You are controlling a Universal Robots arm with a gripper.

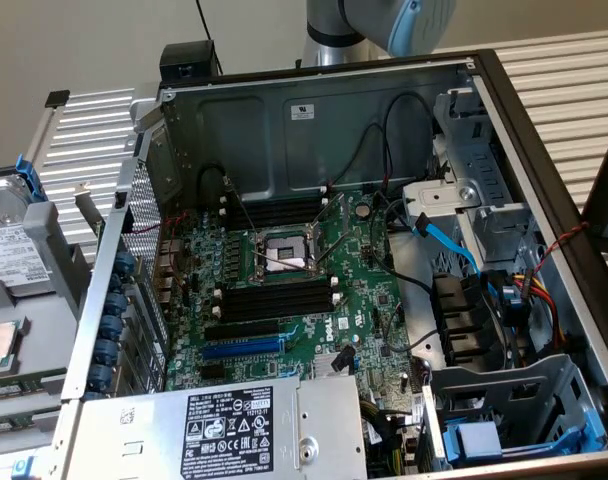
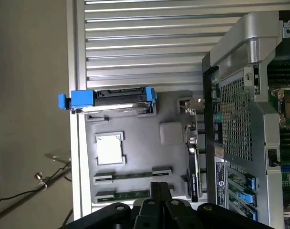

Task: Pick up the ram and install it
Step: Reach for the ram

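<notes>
Pale slatted surface (image 2: 145,52) carrying a grey parts tray (image 2: 140,119), beside the open computer case (image 2: 240,100). The ram (image 2: 130,194), probably the thin green stick in the tray's holder, stands on its long edge. Its long axis points at the tool (image 2: 160,188), just beside its tip. A second stick (image 2: 135,175) lies parallel. The tool is clenched and holds nothing.

Slatted metal bench (image 1: 559,65). Open computer case (image 1: 314,125) lying on its side on bench. Grey parts tray (image 2: 140,157) just beside case, at exterior view's left, also on bench.
</notes>
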